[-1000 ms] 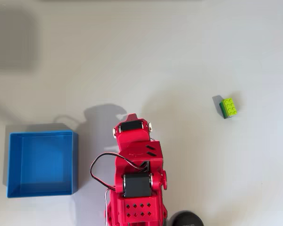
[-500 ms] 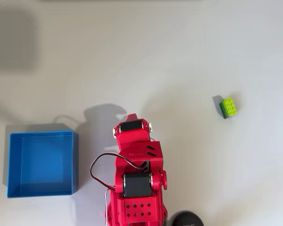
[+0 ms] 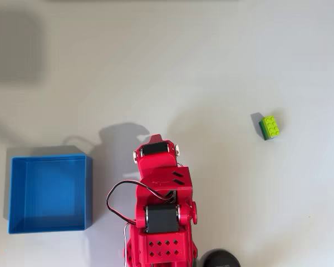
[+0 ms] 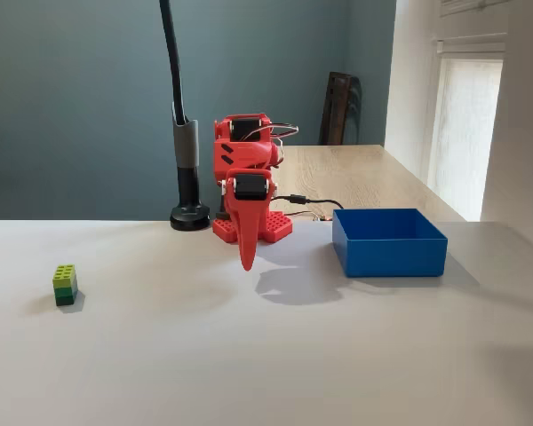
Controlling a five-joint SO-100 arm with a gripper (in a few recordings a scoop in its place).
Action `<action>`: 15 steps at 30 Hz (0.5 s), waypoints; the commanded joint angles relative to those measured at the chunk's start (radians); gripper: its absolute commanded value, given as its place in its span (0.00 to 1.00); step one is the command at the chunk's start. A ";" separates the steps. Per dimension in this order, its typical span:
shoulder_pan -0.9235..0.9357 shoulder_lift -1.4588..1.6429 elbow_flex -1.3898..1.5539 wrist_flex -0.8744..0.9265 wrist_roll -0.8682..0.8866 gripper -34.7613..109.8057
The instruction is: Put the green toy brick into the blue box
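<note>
Red gripper (image 4: 246, 262) pointing down, fingers together, green toy brick (image 4: 65, 284) far from blue box (image 4: 389, 241)

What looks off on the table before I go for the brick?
Nothing stands out. The green toy brick sits upright on the table, apart from the blue box, which sits flat and looks empty. The pincer hangs between them, holding nothing.

1. The red arm (image 4: 245, 177) sits folded over its base, upper links stacked, at the far side of the fixed view.
2. The gripper (image 4: 246, 257) slants down, tip hovering just above the desk.
3. The fingers look pressed together into one tapering point, nothing between them.
4. From overhead, the arm (image 3: 158, 194) is at the near edge, its front pointing to the far side.
</note>
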 commanded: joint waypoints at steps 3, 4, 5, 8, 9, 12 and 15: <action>0.012 0.023 0.018 -0.006 -0.005 0.24; 0.012 0.023 0.018 -0.006 -0.006 0.24; 0.012 0.023 0.018 -0.006 -0.006 0.24; 0.008 0.023 0.018 -0.006 -0.014 0.24; 0.006 0.023 0.018 -0.006 -0.011 0.24; 0.006 0.018 0.009 -0.008 0.000 0.24; 0.017 0.017 -0.002 -0.028 -0.014 0.24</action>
